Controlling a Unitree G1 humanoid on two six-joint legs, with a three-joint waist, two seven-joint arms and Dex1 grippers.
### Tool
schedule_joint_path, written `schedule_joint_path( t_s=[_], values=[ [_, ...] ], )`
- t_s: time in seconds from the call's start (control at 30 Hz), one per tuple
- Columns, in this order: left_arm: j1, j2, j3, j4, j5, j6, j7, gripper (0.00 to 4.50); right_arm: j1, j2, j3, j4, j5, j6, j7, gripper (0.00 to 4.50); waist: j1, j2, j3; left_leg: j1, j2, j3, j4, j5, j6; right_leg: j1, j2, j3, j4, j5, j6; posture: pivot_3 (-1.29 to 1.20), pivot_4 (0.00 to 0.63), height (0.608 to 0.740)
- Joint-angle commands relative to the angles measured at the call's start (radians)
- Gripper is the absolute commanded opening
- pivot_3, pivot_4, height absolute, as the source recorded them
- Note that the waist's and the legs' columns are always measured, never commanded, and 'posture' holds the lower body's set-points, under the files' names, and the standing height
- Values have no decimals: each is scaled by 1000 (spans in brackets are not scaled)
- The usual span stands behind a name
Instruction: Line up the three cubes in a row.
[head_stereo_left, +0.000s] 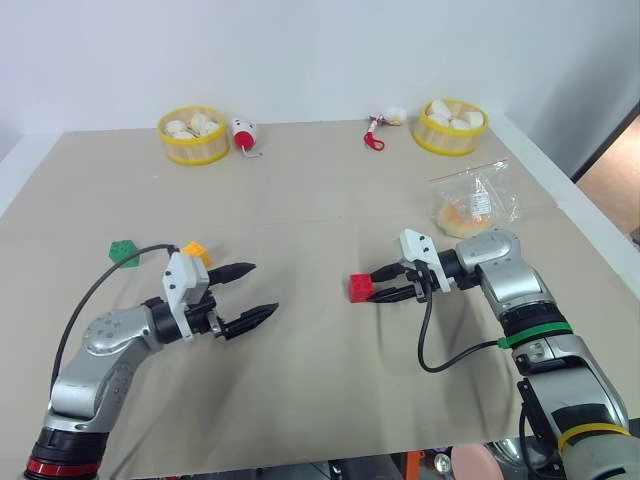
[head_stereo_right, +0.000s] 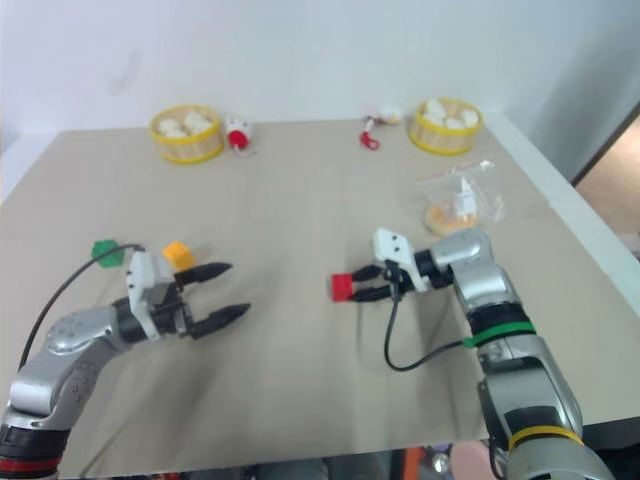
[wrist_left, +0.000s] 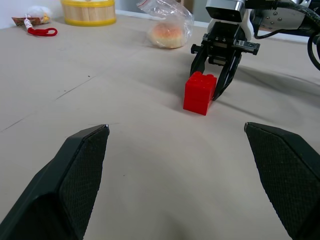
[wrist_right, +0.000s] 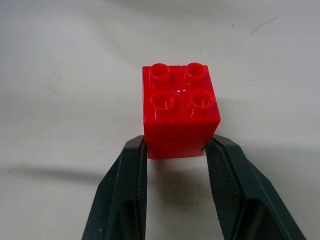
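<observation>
robot test lab, paper-covered table (head_stereo_left: 320, 400) against bare white wall (head_stereo_left: 300, 50), toy props in yellow baskets (head_stereo_left: 194, 136)

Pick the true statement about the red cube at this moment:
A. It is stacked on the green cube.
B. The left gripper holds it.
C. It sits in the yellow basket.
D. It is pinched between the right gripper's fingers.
D: the right gripper has its fingers closed on the sides of the red cube, while the left gripper is open with nothing between its fingers.
</observation>
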Motion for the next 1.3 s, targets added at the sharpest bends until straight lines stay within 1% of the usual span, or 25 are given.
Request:
schedule_joint_path(
  t_s=[0.03, 0.6, 0.67, 0.87, 0.9, 1.13, 1.27, 1.3],
  values=[
    [-9, 12, 24, -6, -11, -16, -9, 4500, -2, -1, -2, -26, 16, -10, 1, 1145, 0, 0, 0, 0, 0, 0, 0, 0, 0, 0, 0, 0, 0, 0, 0, 0, 150, 740],
    [-7, 9, 4, 40, 17, -64, -29, 4500, -11, -8, -3, 21, 3, -31, -10, 1145, 0, 0, 0, 0, 0, 0, 0, 0, 0, 0, 0, 0, 0, 0, 0, 0, 150, 740],
    [-10, 6, 3, 44, 18, -69, -28, 4500, -17, 2, -7, 32, 4, -31, -26, 2167, 0, 0, 0, 0, 0, 0, 0, 0, 0, 0, 0, 0, 0, 0, 0, 0, 150, 740],
    [-14, 6, 1, 53, 22, -78, -35, 4500, -27, -9, 6, 54, -14, -30, -28, 4242, 0, 0, 0, 0, 0, 0, 0, 0, 0, 0, 0, 0, 0, 0, 0, 0, 150, 740],
    [-14, 6, 1, 54, 22, -80, -35, 4500, -27, -13, 9, 55, -16, -30, -20, 4478, 0, 0, 0, 0, 0, 0, 0, 0, 0, 0, 0, 0, 0, 0, 0, 0, 150, 740],
    [8, 5, 17, 35, 19, -78, -18, 4500, -79, -96, 15, 127, -30, -64, 43, 4478, 2, 0, 0, 0, 0, 1, 1, 0, 0, 0, -1, 0, 0, 0, 1, 0, 150, 740],
    [19, 6, 20, 20, 14, -75, -3, 4500, -99, -109, 20, 161, -27, -87, 47, 4478, 2, -1, 0, 0, 0, 1, 1, 0, 0, 0, -1, 0, 0, 0, 0, 0, 150, 740],
    [50, -6, 22, -3, 59, -62, 74, 4500, -145, -130, -1, 214, -32, -112, 17, 4478, 0, 0, 0, 0, 0, 1, 1, 0, 0, 0, -1, 0, 0, 0, 0, 0, 150, 740]
  ],
)
